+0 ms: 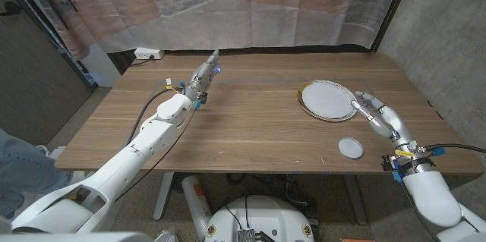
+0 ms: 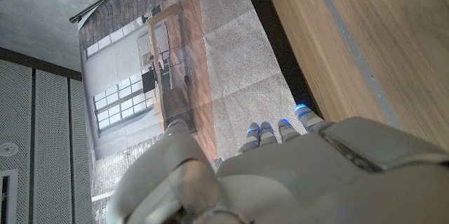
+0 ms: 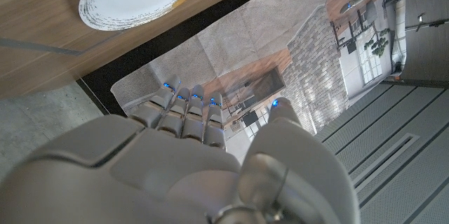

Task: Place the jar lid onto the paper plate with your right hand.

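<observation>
The right hand [image 1: 382, 117] holds nothing, fingers [image 1: 360, 104] mostly open, over the plate's [image 1: 325, 99] right rim; the lid [image 1: 351, 147] (untouched) lies nearer. Descending risks knocking the plate.

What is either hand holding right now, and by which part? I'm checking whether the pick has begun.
Nothing is held. The right hand is beside the paper plate with fingers extended; the jar lid lies untouched on the table. The left hand is empty.

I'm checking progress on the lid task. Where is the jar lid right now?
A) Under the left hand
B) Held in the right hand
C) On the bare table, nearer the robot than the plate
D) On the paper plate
C: the jar lid lies on bare wood, apart from the paper plate, with the right hand empty beside them.
</observation>
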